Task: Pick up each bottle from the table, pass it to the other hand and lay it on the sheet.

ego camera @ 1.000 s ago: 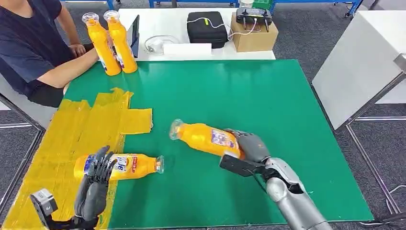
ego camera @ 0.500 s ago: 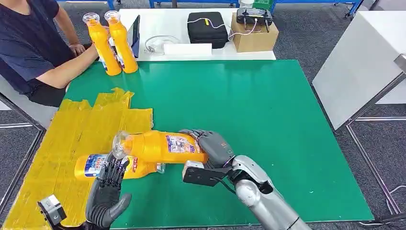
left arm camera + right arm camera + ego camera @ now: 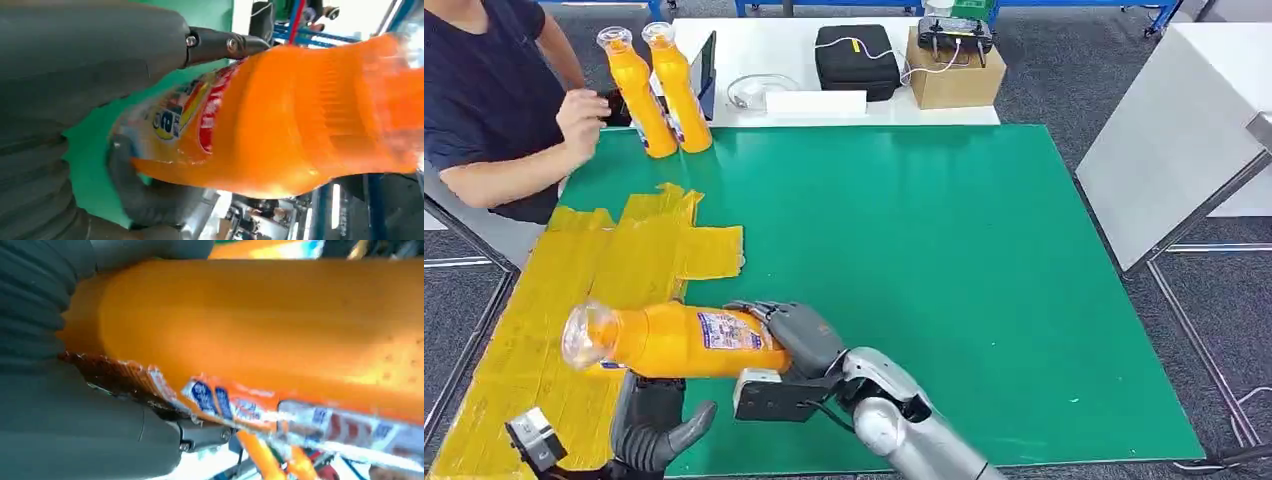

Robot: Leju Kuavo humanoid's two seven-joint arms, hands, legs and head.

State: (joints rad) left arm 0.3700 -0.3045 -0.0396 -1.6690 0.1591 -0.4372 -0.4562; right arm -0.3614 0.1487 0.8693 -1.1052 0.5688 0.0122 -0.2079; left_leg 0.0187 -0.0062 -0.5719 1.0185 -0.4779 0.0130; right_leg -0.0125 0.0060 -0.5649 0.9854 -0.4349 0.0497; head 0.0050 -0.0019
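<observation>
Gripped in the right hand (image 3: 799,335): a long orange plastic bottle (image 3: 674,340) with a clear cap and a blue and red label. Dark fingers (image 3: 759,312) wrapped tight around its fat bottom end. Held up off the green table (image 3: 924,250), lying flat on its side in the air, cap end pointing to the robot's left. Hanging over the near part of the crinkly yellow sheet (image 3: 594,270) taped to the left side of the table, with the bottom end out over the green part.

Seen very close and blurry from the right wrist too (image 3: 275,325) – a big orange wall with the label running along it.

Just under the bottle: the left hand (image 3: 654,425), palm up, thick thumb sticking out to the side. Hard to tell about its fingers – hidden behind the bottle from above, and too blurry from the left wrist to say whether touching the bottle (image 3: 300,125) or not.

At the far left corner of the table: two more orange plastic bottles (image 3: 639,95) (image 3: 679,90), standing up straight, side by side and touching. Right beside them, a person in a dark blue shirt (image 3: 484,90), with one hand (image 3: 579,115) lifted near the bottles but not on them.

Behind the green table, on a white table (image 3: 754,45): a black zip case (image 3: 856,58), a brown cardboard box (image 3: 954,75) and some white cables.
</observation>
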